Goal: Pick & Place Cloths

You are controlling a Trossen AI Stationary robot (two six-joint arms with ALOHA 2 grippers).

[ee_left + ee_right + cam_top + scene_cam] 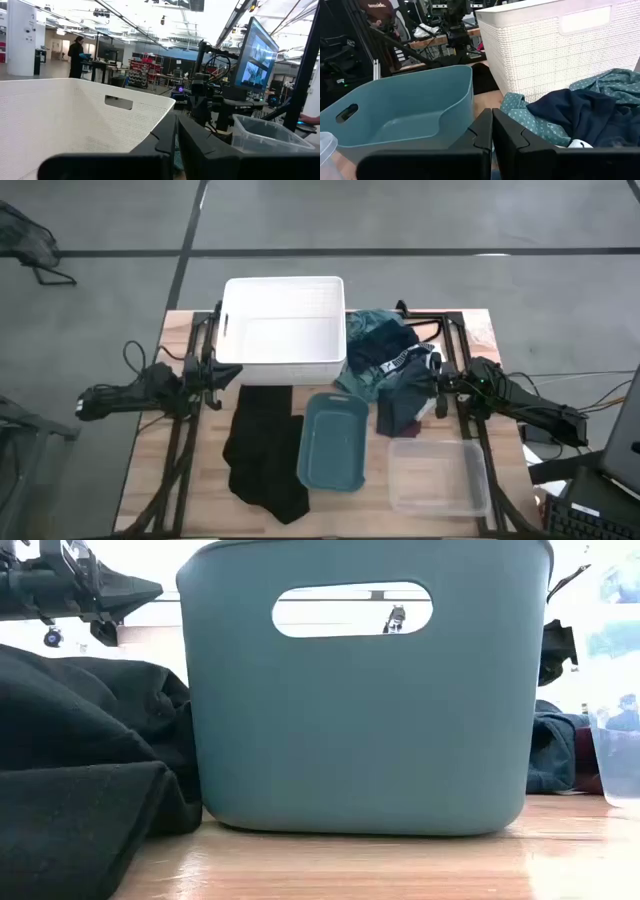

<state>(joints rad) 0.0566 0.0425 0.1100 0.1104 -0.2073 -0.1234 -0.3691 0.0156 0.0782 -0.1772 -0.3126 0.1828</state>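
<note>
A large black cloth [265, 450] lies spread on the table left of the teal bin and shows as a heap in the low view [80, 770]. A pile of cloths sits right of the white bin: a teal one [375, 330] [540, 127], a navy one with white lettering [398, 362] [580, 112], and a maroon one [400, 415] at its near edge. A small white bit [580, 144] peeks out of the pile. My left gripper [215, 375] [176, 145] is shut and hovers by the white bin's near-left corner. My right gripper [435, 392] [492, 135] is shut, at the pile's right side.
A white perforated bin [285, 320] stands at the table's far middle. A teal bin [335, 440] [365, 690] and a clear bin [438, 475] sit near the front. A thin black hanger [425, 320] lies behind the pile. Bare wood [200, 470] shows at near left.
</note>
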